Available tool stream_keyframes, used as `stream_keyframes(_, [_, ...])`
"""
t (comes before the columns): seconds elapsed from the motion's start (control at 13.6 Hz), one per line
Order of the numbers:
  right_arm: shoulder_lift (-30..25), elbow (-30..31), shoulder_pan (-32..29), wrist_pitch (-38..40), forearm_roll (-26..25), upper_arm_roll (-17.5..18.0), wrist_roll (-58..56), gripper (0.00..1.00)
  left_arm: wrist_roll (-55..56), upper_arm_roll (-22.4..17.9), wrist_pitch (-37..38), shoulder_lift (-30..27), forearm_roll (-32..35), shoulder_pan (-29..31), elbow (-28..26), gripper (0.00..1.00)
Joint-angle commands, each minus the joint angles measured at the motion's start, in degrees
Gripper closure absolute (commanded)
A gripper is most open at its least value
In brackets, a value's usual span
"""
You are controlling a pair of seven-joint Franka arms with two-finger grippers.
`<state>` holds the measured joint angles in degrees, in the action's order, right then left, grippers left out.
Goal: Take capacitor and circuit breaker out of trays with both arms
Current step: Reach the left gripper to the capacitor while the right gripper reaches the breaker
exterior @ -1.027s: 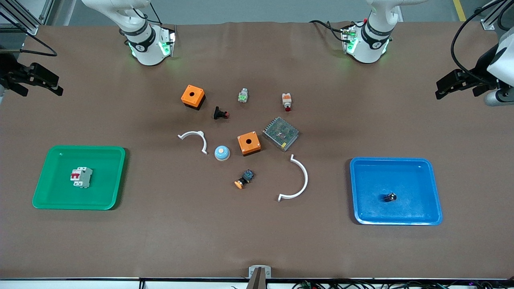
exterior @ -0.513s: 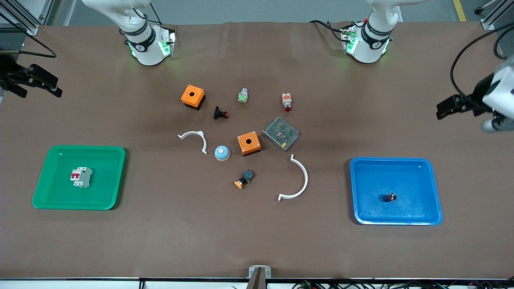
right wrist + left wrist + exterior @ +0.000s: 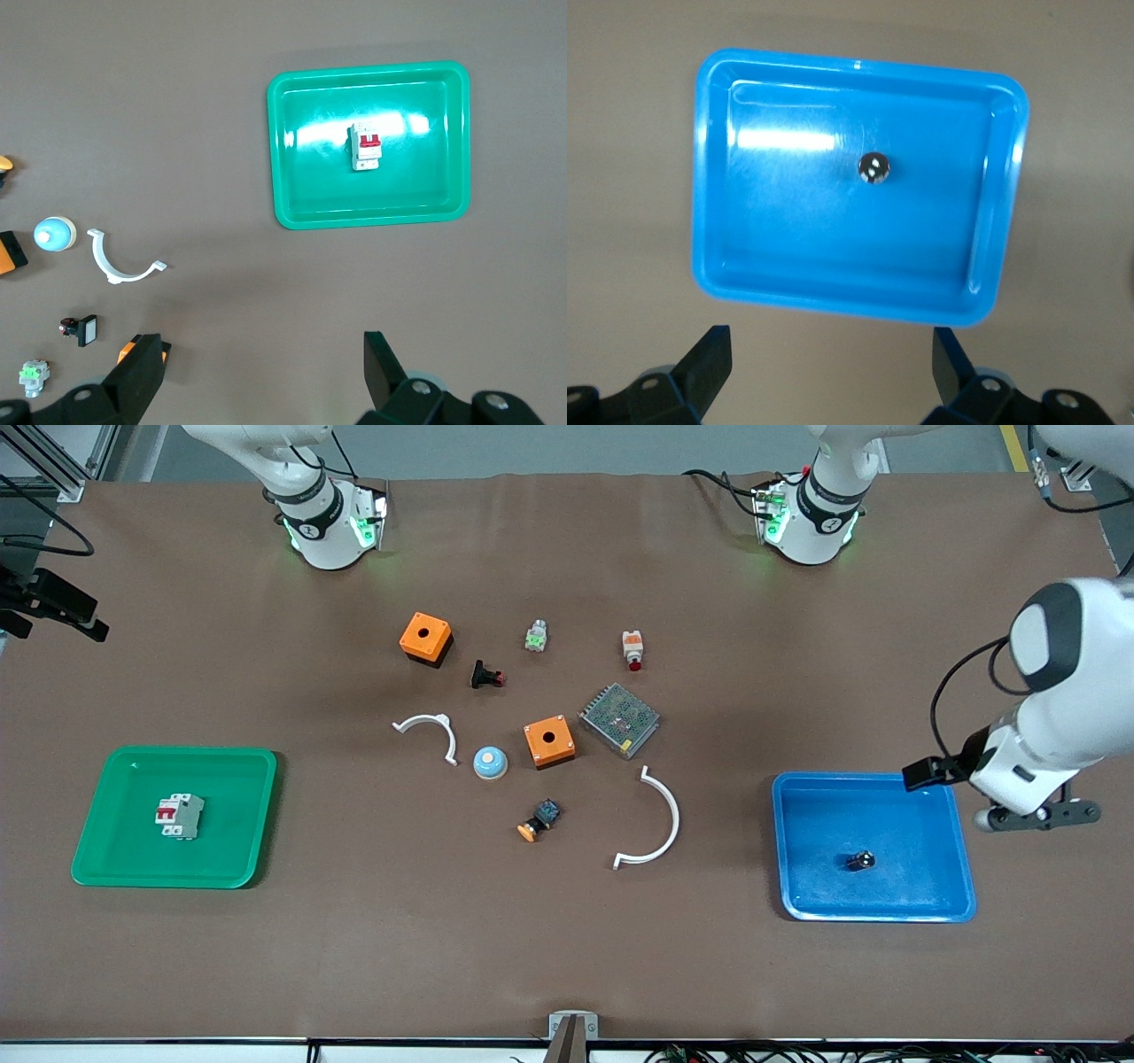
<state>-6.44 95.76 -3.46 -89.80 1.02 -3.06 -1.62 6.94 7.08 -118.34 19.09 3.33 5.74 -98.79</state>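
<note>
The capacitor (image 3: pixel 858 860), a tiny black cylinder with a silvery end, lies in the blue tray (image 3: pixel 864 778) toward the left arm's end. It also shows in the left wrist view (image 3: pixel 873 167), inside that tray (image 3: pixel 700 177). My left gripper (image 3: pixel 1036 817) is high up, open and empty (image 3: pixel 830 341), over bare table beside the tray's rim. The breaker (image 3: pixel 180 816), a light-grey block with red levers, lies in the green tray (image 3: pixel 177 751). My right gripper (image 3: pixel 263 345) is open and empty, high over bare table, looking down on the breaker (image 3: pixel 365 147).
Mid-table lie two orange boxes (image 3: pixel 425 638) (image 3: pixel 549 741), a metal mesh unit (image 3: pixel 620 719), two white curved pieces (image 3: pixel 438 720) (image 3: pixel 673 815), a blue dome (image 3: pixel 489 762) and several small push buttons and switches.
The left arm has swung from the table's edge toward the blue tray. The right arm's hand has slid further out of the front view. Capacitor and breaker have not moved.
</note>
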Motion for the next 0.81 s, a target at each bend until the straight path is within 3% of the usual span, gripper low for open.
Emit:
stream_keyframes(0.0, [7.54,-2.41,-0.67,-3.87,-0.58,0.6,0.12,0.0,0.97,0.04,-8.28,2.95,0.8,-0.03,-2.81,0.0])
stream_keyframes(0.29, [21.45,-8.65,-5.05,-9.07,-0.41,0.25,-0.32,0.0,4.99,-0.05,-15.5,9.37,1.24,-0.64,-2.99,0.03])
stream_keyframes(0.51, [25.85,-7.26,-8.04,-15.92,0.03,0.34,-5.65,0.0,5.89,-0.05,-18.85,12.72,3.35,-0.47,-2.64,0.1])
stream_keyframes(0.73, [29.98,-2.97,-10.24,-28.11,-0.05,0.34,-11.98,0.0,5.89,0.04,-22.19,15.35,3.35,-0.65,-1.77,0.21])
